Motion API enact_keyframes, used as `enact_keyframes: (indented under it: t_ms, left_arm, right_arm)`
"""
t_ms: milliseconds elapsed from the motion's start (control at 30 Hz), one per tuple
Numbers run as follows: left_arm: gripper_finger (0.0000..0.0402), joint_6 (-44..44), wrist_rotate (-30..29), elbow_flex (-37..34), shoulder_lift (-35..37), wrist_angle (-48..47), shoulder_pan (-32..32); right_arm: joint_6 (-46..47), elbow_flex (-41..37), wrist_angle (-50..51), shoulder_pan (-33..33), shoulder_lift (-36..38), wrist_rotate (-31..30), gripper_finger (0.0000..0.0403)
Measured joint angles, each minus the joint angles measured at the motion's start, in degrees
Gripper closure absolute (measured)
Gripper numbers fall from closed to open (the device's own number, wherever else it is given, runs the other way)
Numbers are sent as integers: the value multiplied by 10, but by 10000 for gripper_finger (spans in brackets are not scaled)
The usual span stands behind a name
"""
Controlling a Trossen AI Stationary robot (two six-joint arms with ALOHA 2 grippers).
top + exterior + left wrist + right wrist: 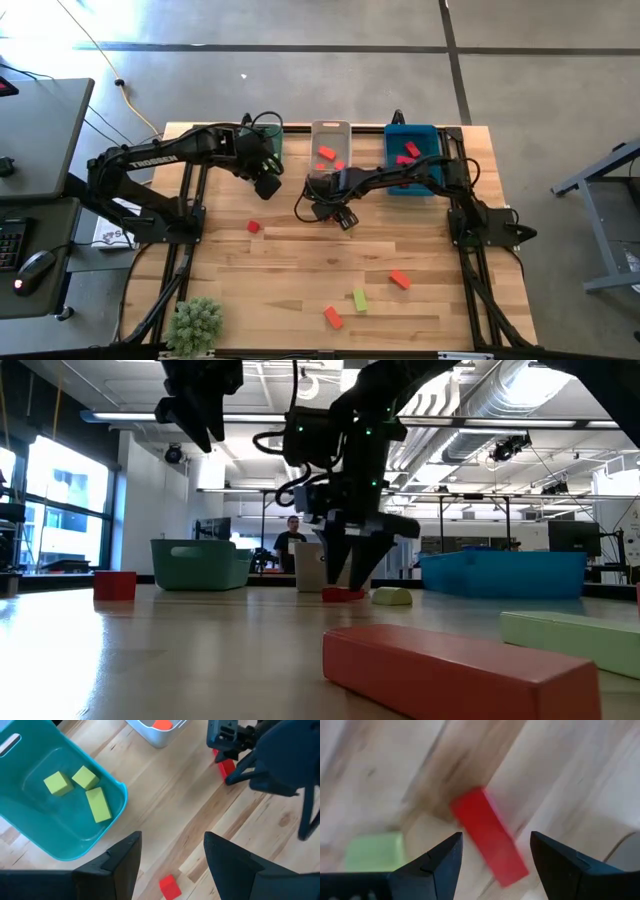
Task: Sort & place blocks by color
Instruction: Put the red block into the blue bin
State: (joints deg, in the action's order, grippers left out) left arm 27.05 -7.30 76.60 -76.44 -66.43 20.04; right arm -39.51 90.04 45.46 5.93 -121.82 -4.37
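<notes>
Step in hand: I have the right gripper [345,217] low over a red bar [487,836] lying on the table just in front of the white bin [331,131]; I judge this the approach to a pick.
Right claw: fingers spread wide to either side of the bar, holding nothing.
Beside the bar: a yellow-green block [375,851], close by on the wood.
Left gripper [268,185]: waiting near the green bin [30,845], fingers apart and empty.
Blocks left: a red cube [254,227] left of centre; three more at the near edge.
Next move: I'd lower further, centre on the bar, then close.
</notes>
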Motion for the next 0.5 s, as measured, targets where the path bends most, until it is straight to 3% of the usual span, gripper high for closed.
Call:
enact_keyframes:
  t_ms: [333,500]
  left_arm:
    - [199,-2,0,0,0,0,0]
    - [198,-2,-1,0,0,0,1]
  right_arm:
    - [-4,3,-4,2,-19,5,184]
    - [11,2,0,2,-21,13,230]
